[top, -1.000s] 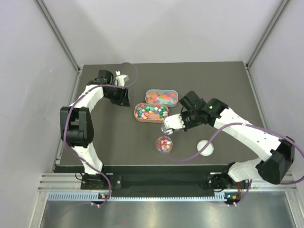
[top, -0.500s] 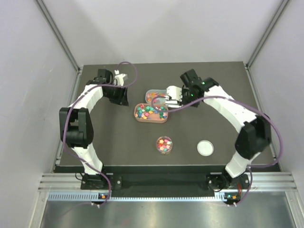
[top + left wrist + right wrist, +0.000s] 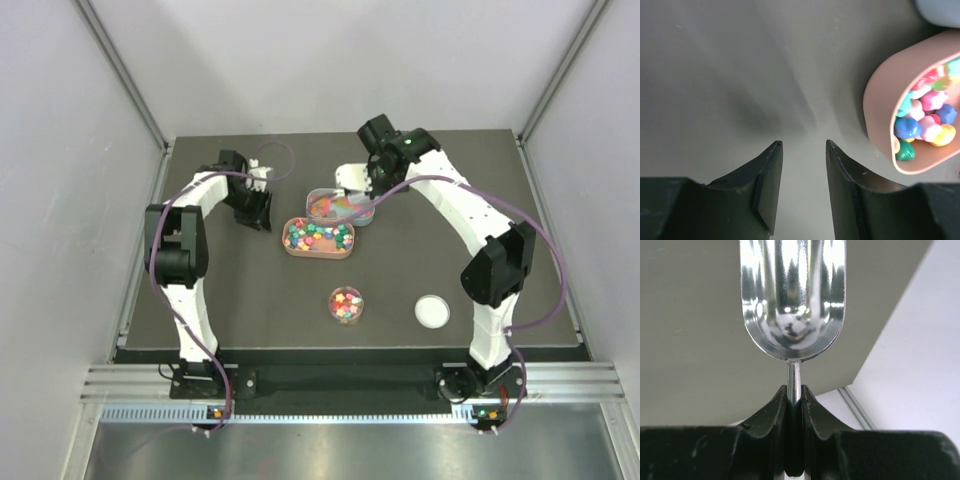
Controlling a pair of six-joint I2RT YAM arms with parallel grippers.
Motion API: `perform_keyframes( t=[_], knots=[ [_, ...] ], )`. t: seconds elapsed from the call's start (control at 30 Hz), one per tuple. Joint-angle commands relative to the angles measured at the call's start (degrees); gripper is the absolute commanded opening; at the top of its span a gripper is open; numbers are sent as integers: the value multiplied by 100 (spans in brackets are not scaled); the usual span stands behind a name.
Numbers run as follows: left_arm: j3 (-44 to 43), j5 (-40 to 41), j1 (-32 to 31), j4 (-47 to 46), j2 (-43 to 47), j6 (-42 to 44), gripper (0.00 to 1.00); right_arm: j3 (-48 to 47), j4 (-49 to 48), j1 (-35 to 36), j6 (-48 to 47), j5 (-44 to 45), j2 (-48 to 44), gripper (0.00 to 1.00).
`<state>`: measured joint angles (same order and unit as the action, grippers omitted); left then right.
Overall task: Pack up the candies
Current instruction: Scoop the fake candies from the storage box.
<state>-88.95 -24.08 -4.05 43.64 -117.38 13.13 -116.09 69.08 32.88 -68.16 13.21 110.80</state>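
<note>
Many mixed-colour candies (image 3: 318,236) fill the brown oval tray (image 3: 286,240) mid-table (image 3: 220,290). More sit in the clear tray (image 3: 310,205) just behind it and in the small round jar (image 3: 334,298) nearer the bases. White lid (image 3: 432,311) lies right of jar, apart. Right hand (image 3: 794,392) clamped on metal scoop (image 3: 792,300) handle, by clear tray's far side. Left hand (image 3: 802,150) narrow gap, gripping nothing, just left of brown tray.
</note>
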Motion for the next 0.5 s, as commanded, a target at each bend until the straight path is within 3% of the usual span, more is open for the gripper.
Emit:
perform_keyframes(
  t=[0.0, 0.13, 0.47],
  knots=[
    [-150, -150, -104, -4, -22, -170, 45, -81, 913, 359, -277, 208, -32, 0],
    [114, -185, -262, -364, -39, -257, 45, 201, 1160, 552, -154, 287, 64, 0],
    [518, -616, -798, -848, -48, -706, 44, -239, 1512, 754, 110, 884, 811, 0]
  ],
)
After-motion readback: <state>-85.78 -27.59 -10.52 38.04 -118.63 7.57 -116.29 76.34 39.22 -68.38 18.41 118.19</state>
